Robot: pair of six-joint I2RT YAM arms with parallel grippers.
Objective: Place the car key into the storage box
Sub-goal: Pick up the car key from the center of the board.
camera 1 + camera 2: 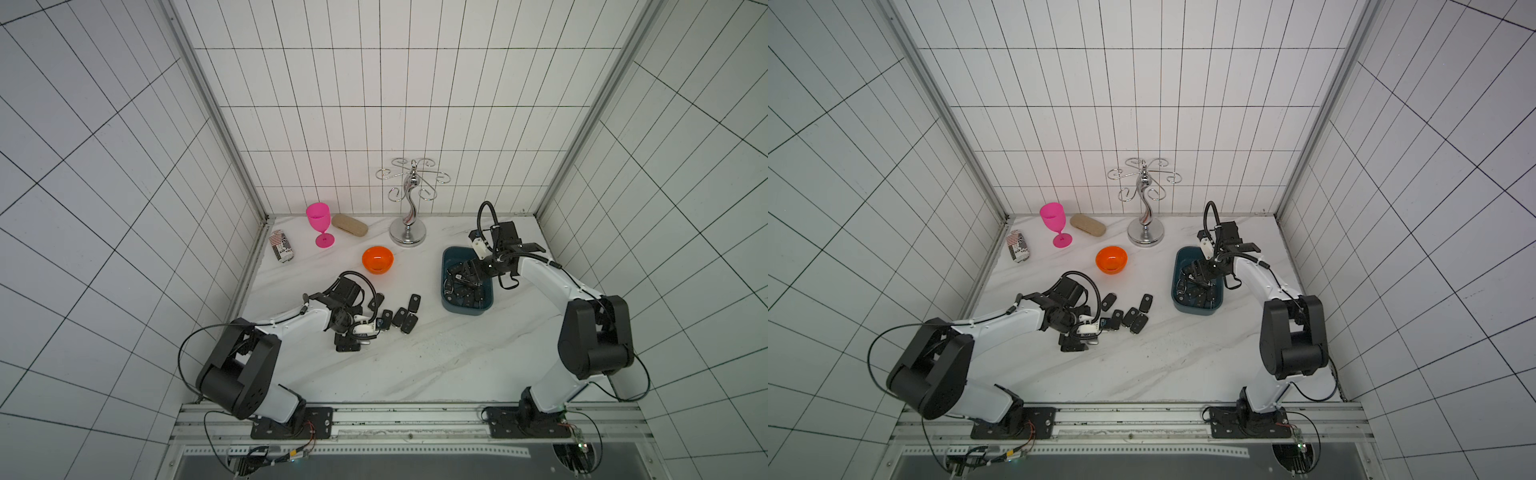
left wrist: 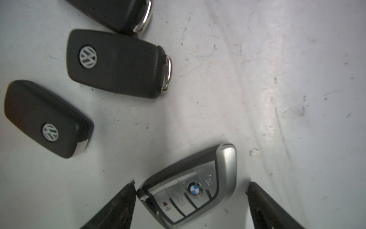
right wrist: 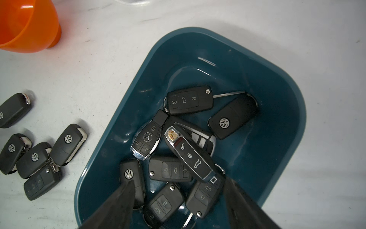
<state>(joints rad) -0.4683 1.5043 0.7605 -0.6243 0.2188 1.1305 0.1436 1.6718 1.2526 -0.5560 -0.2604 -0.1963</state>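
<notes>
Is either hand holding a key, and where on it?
Nothing held: the left hand stands open astride the silver key, the right hand open above the storage box.

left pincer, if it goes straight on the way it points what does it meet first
Probably the silver BMW key, lying on the table between the left pincer's open fingers; depth is unclear.

Silver car key [image 2: 190, 188] outside teal storage box [image 3: 277, 148]

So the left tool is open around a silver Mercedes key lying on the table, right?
Not quite. The left tool is open around a silver BMW key, not a Mercedes one, lying on the table. The left wrist view shows its badge.
</notes>
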